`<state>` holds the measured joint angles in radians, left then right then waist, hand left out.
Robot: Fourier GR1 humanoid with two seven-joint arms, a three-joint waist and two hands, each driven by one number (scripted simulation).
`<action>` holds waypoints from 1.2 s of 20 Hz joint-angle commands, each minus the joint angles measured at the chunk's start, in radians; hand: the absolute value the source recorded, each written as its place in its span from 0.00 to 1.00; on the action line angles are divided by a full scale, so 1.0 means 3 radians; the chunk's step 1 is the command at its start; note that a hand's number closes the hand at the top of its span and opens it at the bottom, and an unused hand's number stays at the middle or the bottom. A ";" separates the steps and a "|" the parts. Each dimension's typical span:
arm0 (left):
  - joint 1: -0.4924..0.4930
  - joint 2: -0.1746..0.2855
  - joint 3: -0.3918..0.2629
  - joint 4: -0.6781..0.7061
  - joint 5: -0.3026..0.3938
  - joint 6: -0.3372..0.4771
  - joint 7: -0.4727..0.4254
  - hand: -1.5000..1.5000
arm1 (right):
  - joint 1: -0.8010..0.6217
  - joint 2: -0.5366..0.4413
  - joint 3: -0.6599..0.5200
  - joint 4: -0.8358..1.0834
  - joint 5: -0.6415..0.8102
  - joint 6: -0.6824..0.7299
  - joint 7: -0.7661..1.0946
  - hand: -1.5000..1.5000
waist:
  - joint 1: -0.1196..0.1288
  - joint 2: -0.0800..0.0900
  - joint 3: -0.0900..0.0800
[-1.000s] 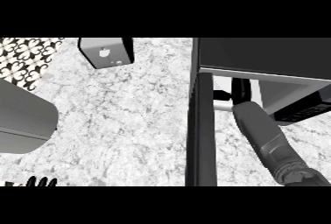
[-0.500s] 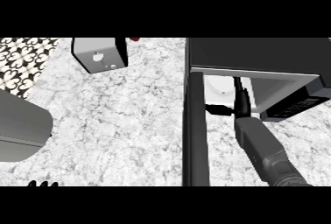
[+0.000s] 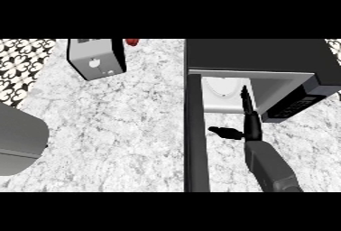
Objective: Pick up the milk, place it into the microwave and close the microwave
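The microwave point(image 3: 266, 56) stands at the upper right with its dark door point(image 3: 194, 135) swung open toward me. Inside the pale cavity a white rounded shape point(image 3: 220, 89) shows; I cannot tell if it is the milk. My right hand point(image 3: 250, 124) is at the cavity's mouth. It is open: the fingers point(image 3: 245, 97) point straight into the opening and the thumb point(image 3: 225, 132) sticks out left. It holds nothing. My left hand is out of view.
A grey and white box-shaped appliance point(image 3: 97, 57) stands at the back left, with a small red thing point(image 3: 132, 42) beside it. A large grey rounded object point(image 3: 19, 140) fills the left edge. Patterned tiles point(image 3: 23, 63) show at the top left.
My right forearm has swung more upright and the hand has drawn back to the microwave's opening. The left hand's fingertips, seen earlier at the lower left edge, have dropped out of view.
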<state>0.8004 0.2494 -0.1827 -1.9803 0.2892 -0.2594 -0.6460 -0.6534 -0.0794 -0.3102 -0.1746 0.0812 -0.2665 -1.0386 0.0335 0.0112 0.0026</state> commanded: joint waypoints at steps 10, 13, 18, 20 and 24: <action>-0.0034 -0.0060 -0.0279 -0.0053 -0.0383 0.0121 0.0264 0.00 | 0.0942 -0.0088 0.0301 -0.0645 0.0020 0.0882 -0.0224 0.00 | -0.0164 -0.0065 -0.0013; -0.0144 -0.0096 -0.0283 -0.0011 -0.0321 0.0109 0.0342 0.00 | 0.1201 -0.0097 0.0325 -0.0967 -0.0053 0.0884 -0.0153 0.00 | -0.0150 -0.0056 -0.0012; -0.0356 -0.0029 -0.0443 0.0306 -0.0485 -0.0085 0.0271 0.00 | 0.1675 -0.0288 0.0309 -0.1391 -0.0190 0.1101 -0.0121 0.00 | -0.0172 -0.0058 -0.0014; -0.0571 -0.0052 -0.0508 0.0307 -0.0489 -0.0085 0.0472 0.00 | 0.1819 -0.0505 0.0290 -0.1559 -0.0233 0.1298 -0.0200 1.00 | -0.0200 -0.0054 -0.0014; -0.0787 -0.0142 -0.0766 0.0543 -0.0949 0.0038 0.0534 0.00 | 0.2296 -0.0437 0.0291 -0.1919 -0.0332 0.1258 -0.0180 1.00 | -0.0181 -0.0050 -0.0013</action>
<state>0.6264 0.2286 -0.3513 -1.8606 0.0919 -0.2692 -0.5156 -0.0858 -0.1941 -0.2198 -0.6707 0.0063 0.0546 -1.0314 -0.0188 -0.0049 -0.0017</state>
